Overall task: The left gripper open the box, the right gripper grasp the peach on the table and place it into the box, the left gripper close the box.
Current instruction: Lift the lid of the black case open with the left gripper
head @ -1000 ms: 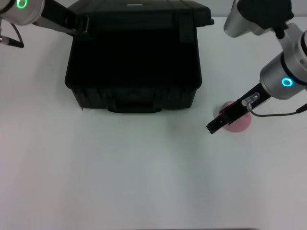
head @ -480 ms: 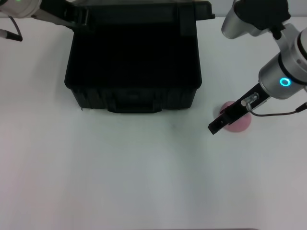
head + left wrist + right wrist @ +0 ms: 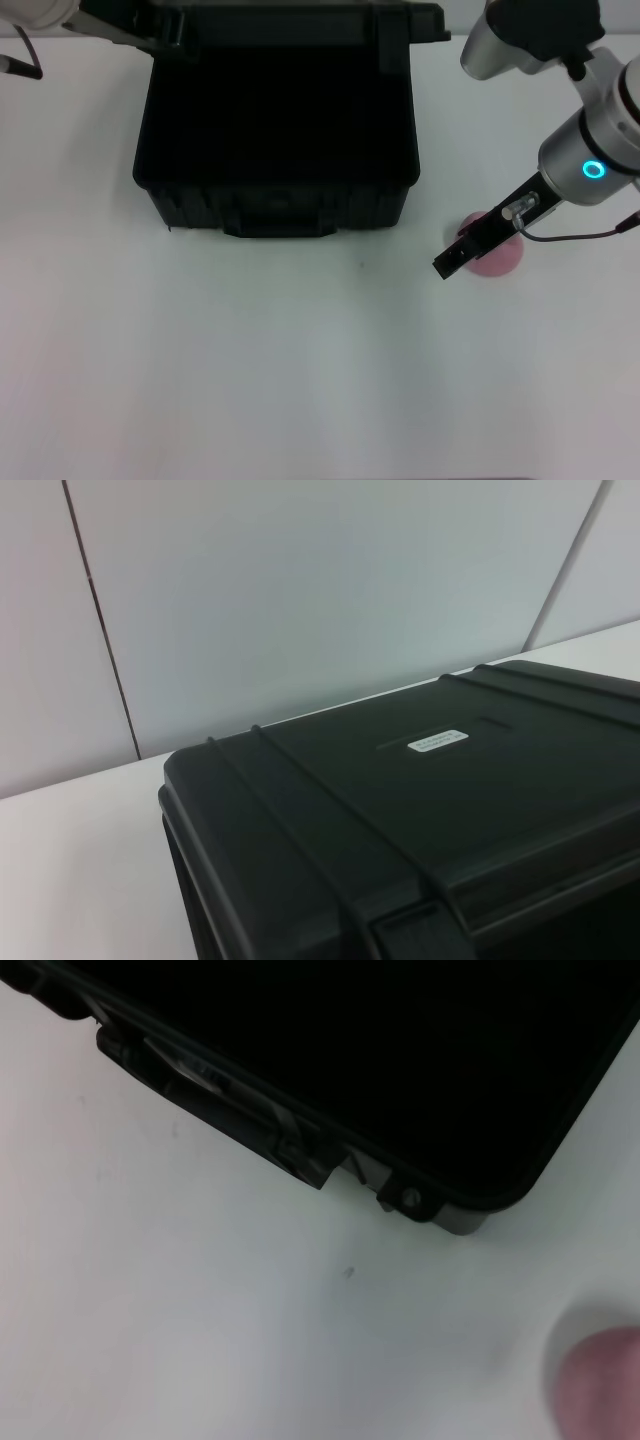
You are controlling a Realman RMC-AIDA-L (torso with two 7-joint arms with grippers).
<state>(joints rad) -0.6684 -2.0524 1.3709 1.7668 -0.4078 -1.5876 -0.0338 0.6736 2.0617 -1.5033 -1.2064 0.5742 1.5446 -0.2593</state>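
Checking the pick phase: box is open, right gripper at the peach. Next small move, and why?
Probably close the right gripper on the peach and lift. The peach sits on the table with the gripper over it, and the box already stands open, its lid held up by the left gripper.

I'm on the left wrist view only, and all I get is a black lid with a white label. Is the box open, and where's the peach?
Observer: It's open. The head view shows the box with its lid raised at the back, the dark inside showing, and the left claw at the lid's left end.
Operator: And the peach?
Observer: The peach sits on the table, off the box's front right corner, not inside it.
Operator: Where's the right claw?
Observer: The right claw is down at the peach, crossing in front of it in the head view.
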